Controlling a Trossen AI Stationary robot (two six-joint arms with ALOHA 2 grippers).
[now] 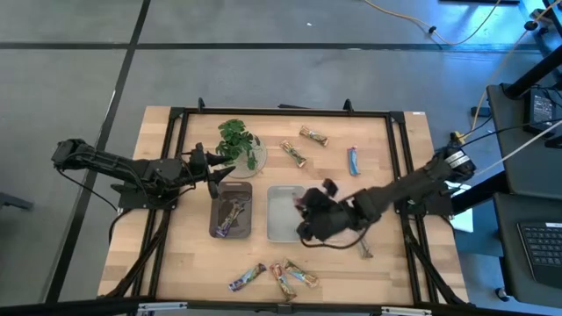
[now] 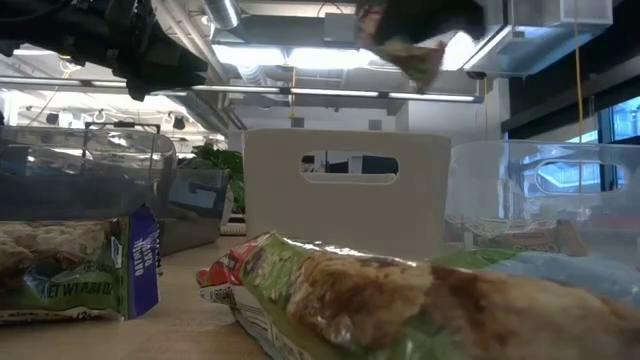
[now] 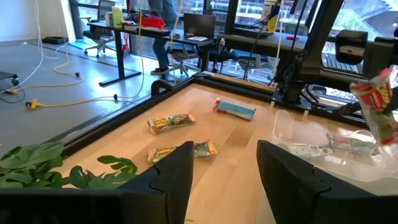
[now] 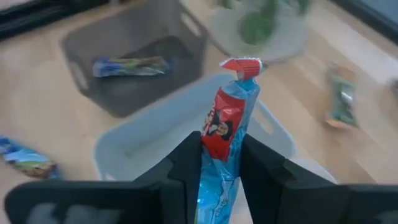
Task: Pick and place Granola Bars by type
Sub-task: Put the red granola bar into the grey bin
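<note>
Dark grey bin [image 1: 232, 217] holding one wrapped bar, pale bin [image 1: 283, 213] beside it, red-and-blue bar [image 4: 227, 134] pinched upright in right gripper [image 4: 219, 163] above its rim, left gripper [image 3: 219, 163] spread beside plant [image 1: 239, 142], loose bars [image 1: 274, 277] near front table edge [image 1: 263, 300].

My high view looks straight down on the whole table [image 1: 184, 263], both arms in frame. My low view sits at table-top height, facing level across to the room, so close that granola bars [image 2: 400, 300] fill its foreground, with the white bin [image 2: 345, 205] just behind. The left wrist view looks forward between its own fingers [image 3: 177, 174] across the table toward desks beyond (the clear bin [image 3: 323, 149] shows here and in the low view). The right wrist view faces down, close over the white bin and dark bin [image 4: 134, 56], both shared with the high view.
</note>
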